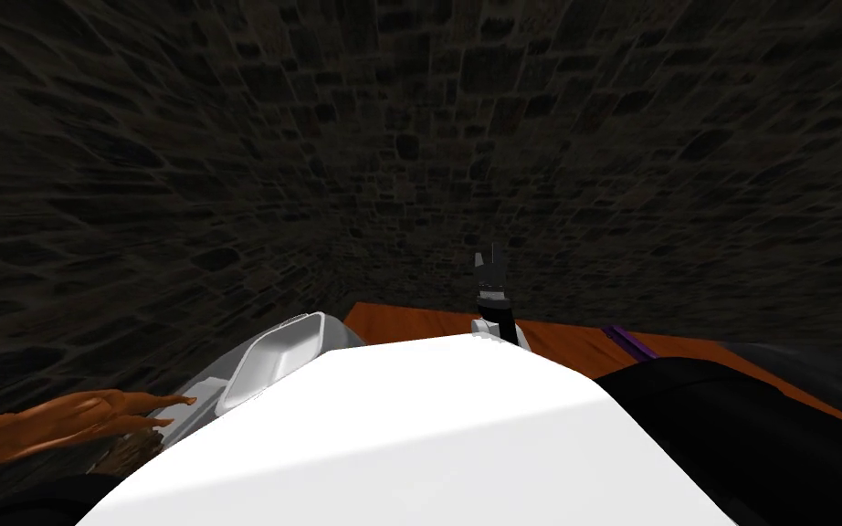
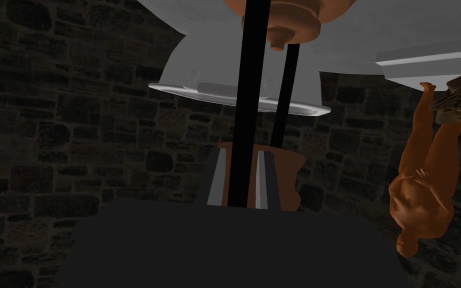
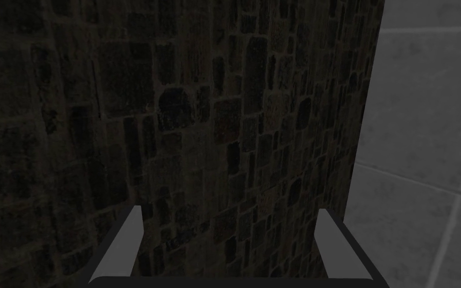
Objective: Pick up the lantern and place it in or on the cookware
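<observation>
the left gripper (image 2: 239,152) is closed on the lantern (image 2: 249,80). its two fingers (image 2: 215,180) press the sides of one thin black bar. a second black bar runs beside it. the lantern has a brown part at each end. the near one is half hidden behind the fingers and the far one is cut off by the picture's edge.

in the left wrist view the bars cross in front of the rim of the cookware (image 2: 214,65), a grey-white pan. the far brown end lies against its outer wall as seen from here, but i cannot tell if they touch.

in the head view the cookware (image 1: 278,358) is partly hidden, and it sits next to a brown table (image 1: 428,324). on its other side lies a brown figure (image 1: 63,425) of a person, also seen near it from the left wrist (image 2: 424,185). something rough and dark lies by the figure, hard to make out.

past the cookware, on the table's side, a small dark and grey shape (image 1: 492,274) stands up. i cannot say if it is a gripper or the lantern. further that way a purple thing (image 1: 629,341) lies on the table, mostly hidden.

the right gripper (image 3: 229,210) is open, with its fingers (image 3: 124,245) wide apart and nothing between them.
</observation>
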You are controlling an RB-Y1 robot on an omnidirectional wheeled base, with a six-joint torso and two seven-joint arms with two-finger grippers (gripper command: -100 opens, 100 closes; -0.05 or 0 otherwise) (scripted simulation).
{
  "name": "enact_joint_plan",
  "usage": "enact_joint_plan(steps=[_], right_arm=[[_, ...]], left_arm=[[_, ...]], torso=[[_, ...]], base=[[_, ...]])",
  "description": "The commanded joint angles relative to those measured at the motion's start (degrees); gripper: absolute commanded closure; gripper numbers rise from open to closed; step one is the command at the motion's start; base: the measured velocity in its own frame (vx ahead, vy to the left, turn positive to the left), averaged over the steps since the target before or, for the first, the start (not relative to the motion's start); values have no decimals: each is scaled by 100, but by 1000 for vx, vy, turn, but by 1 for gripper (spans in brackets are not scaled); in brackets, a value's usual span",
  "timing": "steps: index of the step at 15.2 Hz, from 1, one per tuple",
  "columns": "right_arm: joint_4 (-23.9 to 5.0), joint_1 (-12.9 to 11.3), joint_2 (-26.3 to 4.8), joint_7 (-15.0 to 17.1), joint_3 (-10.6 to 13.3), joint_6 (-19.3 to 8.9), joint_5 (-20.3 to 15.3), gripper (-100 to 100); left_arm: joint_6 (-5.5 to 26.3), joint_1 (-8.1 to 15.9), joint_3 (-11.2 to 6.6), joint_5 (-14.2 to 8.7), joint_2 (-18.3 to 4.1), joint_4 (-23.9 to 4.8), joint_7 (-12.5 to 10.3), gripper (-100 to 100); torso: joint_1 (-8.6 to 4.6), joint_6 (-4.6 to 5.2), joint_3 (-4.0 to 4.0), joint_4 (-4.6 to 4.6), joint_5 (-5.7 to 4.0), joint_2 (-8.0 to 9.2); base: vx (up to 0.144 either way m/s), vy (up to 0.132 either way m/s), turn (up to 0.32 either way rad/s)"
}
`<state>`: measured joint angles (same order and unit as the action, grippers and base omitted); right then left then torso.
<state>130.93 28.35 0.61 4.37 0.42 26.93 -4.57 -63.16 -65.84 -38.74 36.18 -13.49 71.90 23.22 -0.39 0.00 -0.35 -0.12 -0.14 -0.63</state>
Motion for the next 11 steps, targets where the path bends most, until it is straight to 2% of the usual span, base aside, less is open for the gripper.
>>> enact_joint_plan(steps=[1, 6, 11], right_arm=[[0, 0, 0, 0, 0, 0, 0, 0], [0, 1, 0, 0, 0, 0, 0, 0], [0, 0, -1, 0, -1, 0, 0, 0]], left_arm=[[24, -205, -70, -36, -23, 97, -176, 100], [-6, -590, -264, -145, -121, 235, -515, 100], [-93, -1008, -545, -290, -285, 429, -947, 100]], torso=[[0, 0, 0, 0, 0, 0], [-9, 12, -22, -7, -12, -38], [-33, 103, -71, -12, -77, -130]], base=[[146, -72, -27], [170, -56, -16], [159, -19, -27]])
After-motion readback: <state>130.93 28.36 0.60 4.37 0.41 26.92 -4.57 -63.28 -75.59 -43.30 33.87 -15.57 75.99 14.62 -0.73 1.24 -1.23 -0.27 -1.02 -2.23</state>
